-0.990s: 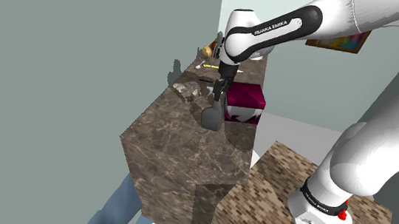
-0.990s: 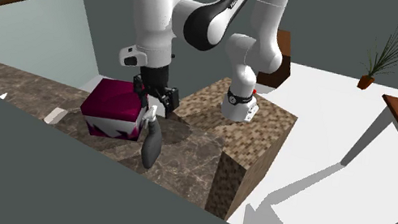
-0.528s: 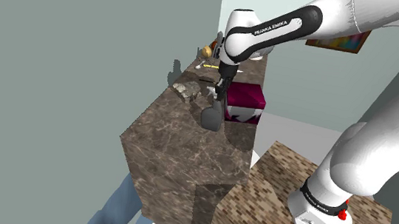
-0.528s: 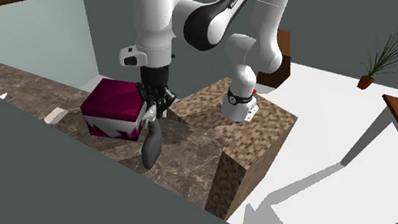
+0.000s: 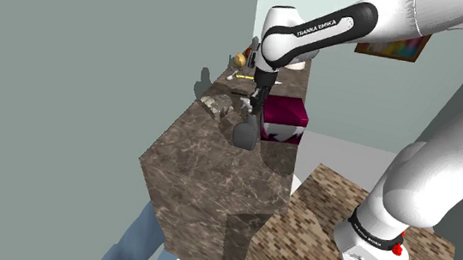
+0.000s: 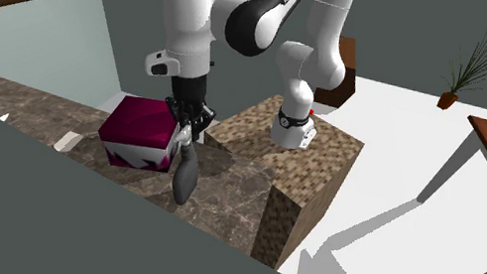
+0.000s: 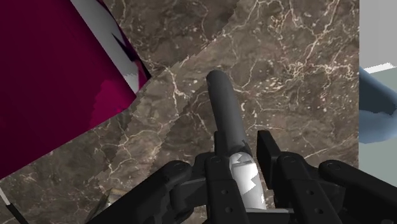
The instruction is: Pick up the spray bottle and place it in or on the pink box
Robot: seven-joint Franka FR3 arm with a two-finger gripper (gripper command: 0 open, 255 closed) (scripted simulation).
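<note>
1. Gripper (image 7: 243, 156) first: its two black fingers are still open around the pale head of the spray bottle (image 7: 226, 111). Taking it at the top will let the dark grey body hang below the hand, ready to be set down base first
2. In the second exterior view the bottle is upright, with its base down by the marble. I cannot tell whether it is clear of the surface or just touching it
3. Just beside the bottle, on the shoulder view's right, sits the pink box (image 6: 137, 129), deep magenta with a white-patterned side. Its top looks flat and closed, so I judge the bottle will go on it rather than in it, and must rise above that top before moving across
4. The box stands on the dark marble counter (image 5: 191, 177), whose near end meets the stand (image 5: 317, 214), which keeps the box within easy reach of the arm
5. At the counter's far end lies some small clutter (image 5: 242, 65), well apart from the short path between bottle and box
</note>
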